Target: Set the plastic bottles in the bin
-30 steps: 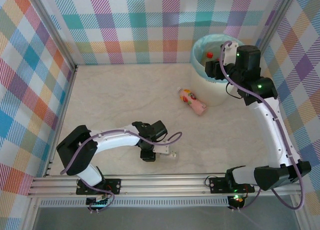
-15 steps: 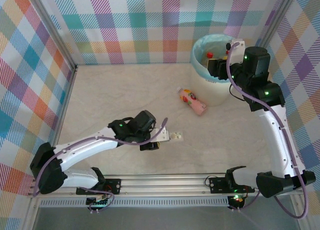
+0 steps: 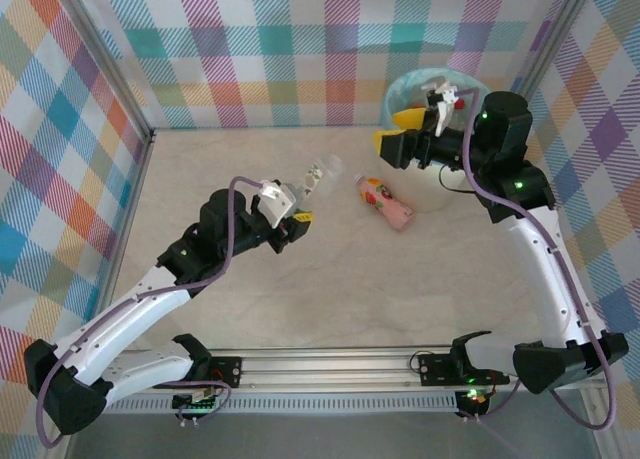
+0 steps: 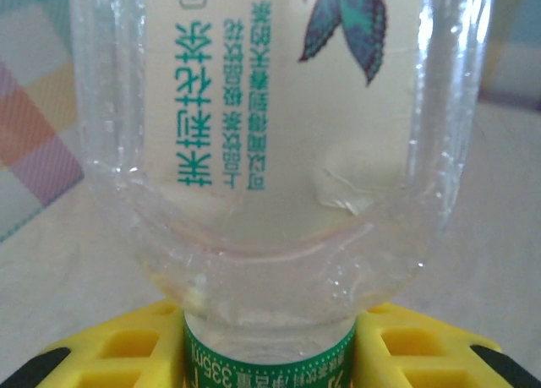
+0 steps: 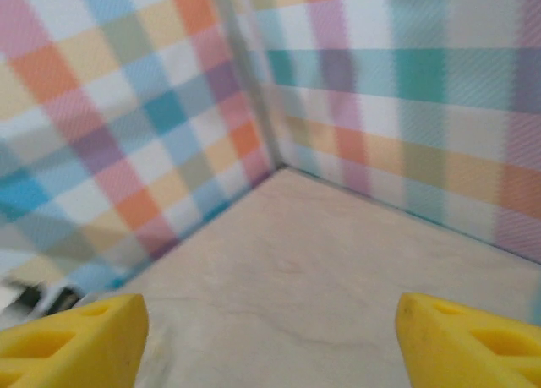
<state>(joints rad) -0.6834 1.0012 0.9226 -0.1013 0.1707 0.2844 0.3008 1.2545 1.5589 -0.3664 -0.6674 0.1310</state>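
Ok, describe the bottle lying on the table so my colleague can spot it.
Find the white bin at the far right. Just left of its base lies a pink bottle with a colourful label. The clear bottle is held in the left pincer.

Lighting: bright, even and diffuse, from overhead. Shadows on the table [image 3: 400, 289] are soft and faint. Top view: sharp, no glare. Left wrist view: clear bottle [image 4: 270, 168] close, print legible, small highlights on the plastic, background soft. Right wrist view: yellow fingertips [image 5: 72, 337] and plaid wall [image 5: 127, 109] blurred.
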